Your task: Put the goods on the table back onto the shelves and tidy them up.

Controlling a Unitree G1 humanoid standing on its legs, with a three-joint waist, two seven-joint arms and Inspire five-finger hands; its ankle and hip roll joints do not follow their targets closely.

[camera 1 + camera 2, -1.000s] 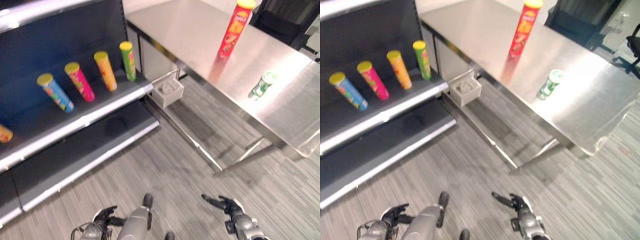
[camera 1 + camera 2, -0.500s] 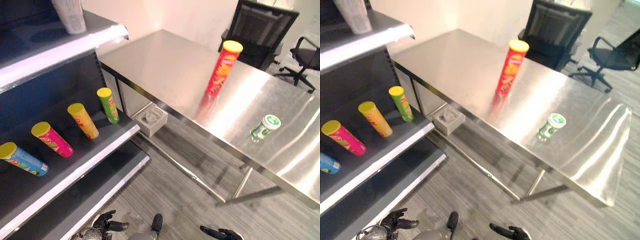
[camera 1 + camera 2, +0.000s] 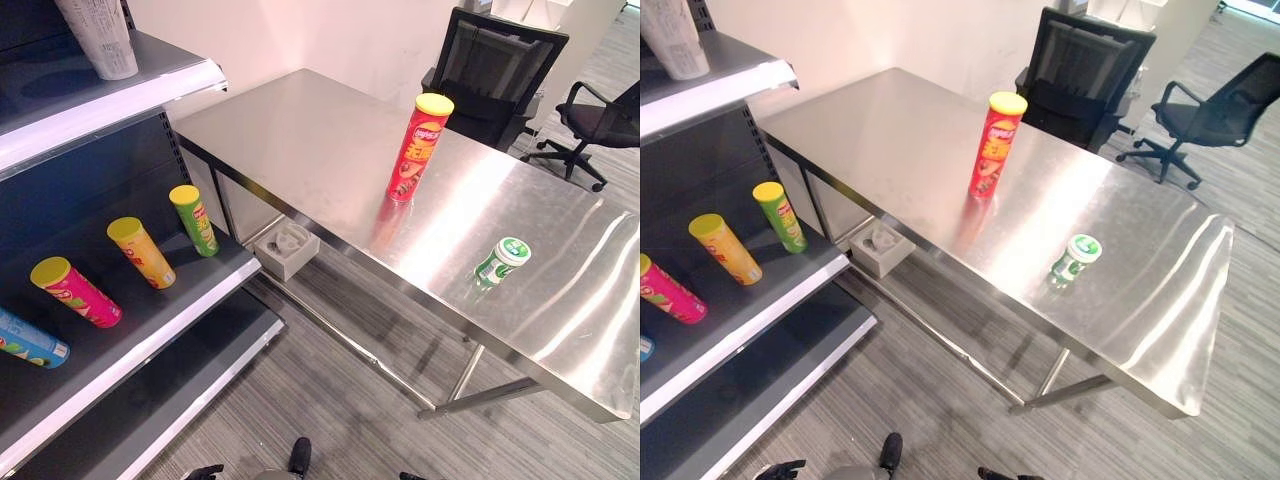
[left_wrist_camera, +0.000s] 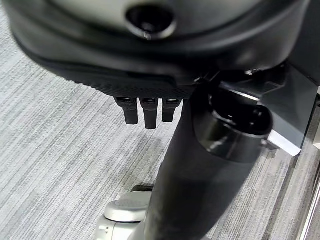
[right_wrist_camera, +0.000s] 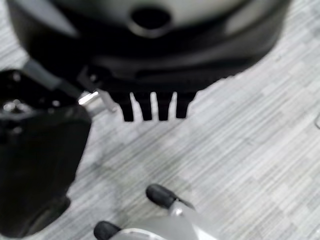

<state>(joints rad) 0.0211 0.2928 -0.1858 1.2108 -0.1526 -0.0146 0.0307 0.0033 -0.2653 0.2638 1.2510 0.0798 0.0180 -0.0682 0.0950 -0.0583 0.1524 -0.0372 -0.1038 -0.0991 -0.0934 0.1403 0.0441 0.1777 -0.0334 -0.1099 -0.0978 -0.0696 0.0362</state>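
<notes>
A tall red can (image 3: pixel 419 147) with a yellow lid stands upright on the steel table (image 3: pixel 300 130). A small green can (image 3: pixel 500 261) stands upright nearer the table's right end. On the dark shelf (image 3: pixel 150 335) at the left stand several tall cans, among them a green one (image 3: pixel 193 220), an orange one (image 3: pixel 140 252) and a pink one (image 3: pixel 75 291). My left hand (image 4: pixel 125 55) hangs low over the carpet, fingers (image 4: pixel 145 112) straight, holding nothing. My right hand (image 5: pixel 150 60) hangs the same way, fingers (image 5: pixel 150 110) straight and empty. Both are far from the table.
A white packet (image 3: pixel 100 35) stands on the upper shelf. A small white box (image 3: pixel 287 250) stands on the floor under the table's edge by the shelf. Two black office chairs (image 3: pixel 495 75) (image 3: pixel 600 115) stand behind the table. Grey carpet (image 3: pixel 340 390) lies between shelf and table.
The camera has tilted up, so the whole picture has shifted and my hands have slid to the bottom edge. The cans on the table and shelf have not moved.
</notes>
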